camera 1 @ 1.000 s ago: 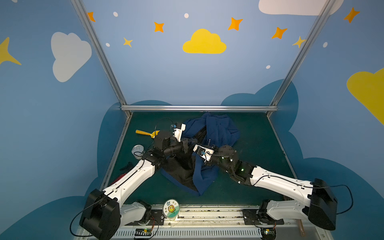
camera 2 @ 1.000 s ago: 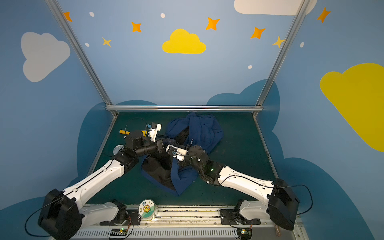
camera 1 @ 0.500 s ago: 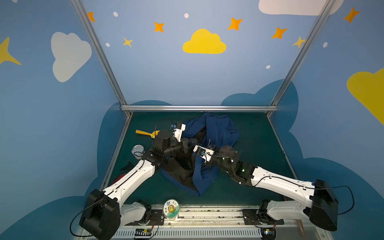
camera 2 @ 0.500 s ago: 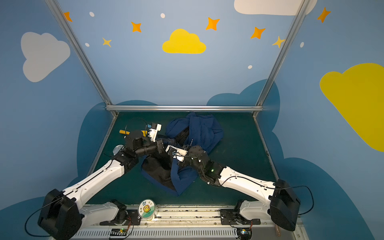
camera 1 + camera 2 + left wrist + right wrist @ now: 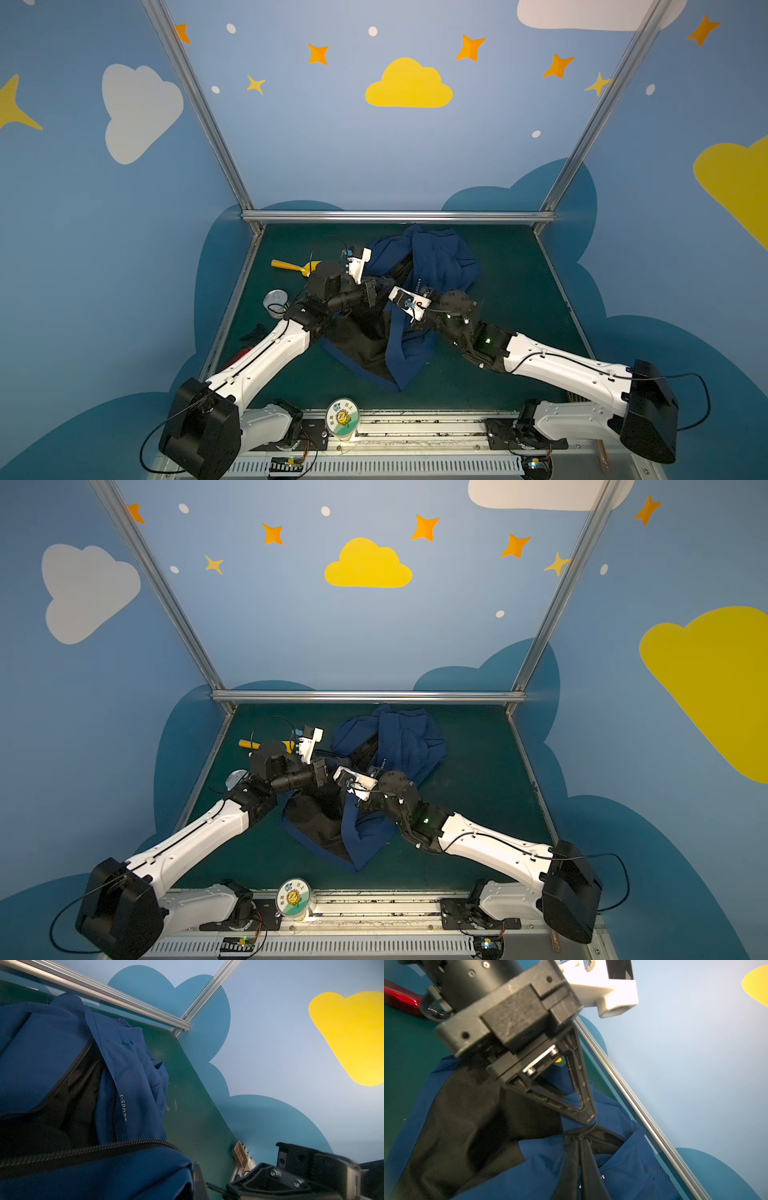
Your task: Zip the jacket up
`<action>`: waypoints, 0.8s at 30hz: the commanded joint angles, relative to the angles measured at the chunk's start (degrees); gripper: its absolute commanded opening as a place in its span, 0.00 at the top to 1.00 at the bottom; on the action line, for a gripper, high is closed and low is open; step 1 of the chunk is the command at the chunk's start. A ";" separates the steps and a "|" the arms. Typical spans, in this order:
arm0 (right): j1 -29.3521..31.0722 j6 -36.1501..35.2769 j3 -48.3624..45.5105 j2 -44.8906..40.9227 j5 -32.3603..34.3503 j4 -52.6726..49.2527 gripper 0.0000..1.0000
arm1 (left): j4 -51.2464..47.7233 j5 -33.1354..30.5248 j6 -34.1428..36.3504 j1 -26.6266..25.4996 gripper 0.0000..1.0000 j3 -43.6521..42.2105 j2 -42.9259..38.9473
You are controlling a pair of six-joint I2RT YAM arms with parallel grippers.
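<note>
- Where the two arms meet over the middle of the green table, the jacket lies crumpled. In both top views it reaches from near the back rail toward the front edge.
- Its blue shell is thrown open, so the black mesh lining faces up on the side near the left arm.
- The left gripper has its fingers pressed together on a fold of blue cloth at the jacket's front edge, right by the zipper. A tongue of that cloth shows between the fingers.
- The right gripper has its fingers together too, with the tips pinched on the bunched dark end of the zipper. It sits just beside the left gripper's tips.
- In the left wrist view one row of the zipper runs along a raised blue fold close to the camera. A second row climbs the far edge, with lining between the two, so the front is not joined.
- Small white lettering runs along the chest beside a dark seam.
- A yellow tool lies on the table to the left of the jacket, behind the left arm.
- A small round clear container stands near the table's left edge.
- A shiny red thing lies on the table behind the left gripper, and what it is cannot be told.
- A round tub with a flower sticker sits at the front rail, between the two arm bases.
</note>
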 commanded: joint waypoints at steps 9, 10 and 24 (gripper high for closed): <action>0.21 1.05 1.67 0.65 0.38 0.45 0.92 | 1.04 0.47 0.47 0.13 0.97 -0.16 -1.01; 0.21 1.03 1.72 0.78 0.30 0.46 0.92 | 1.02 0.48 0.50 0.14 0.97 -0.16 -1.11; -0.55 1.94 1.69 1.61 -0.25 0.55 1.00 | 0.80 0.30 0.76 0.12 0.97 -0.32 -1.66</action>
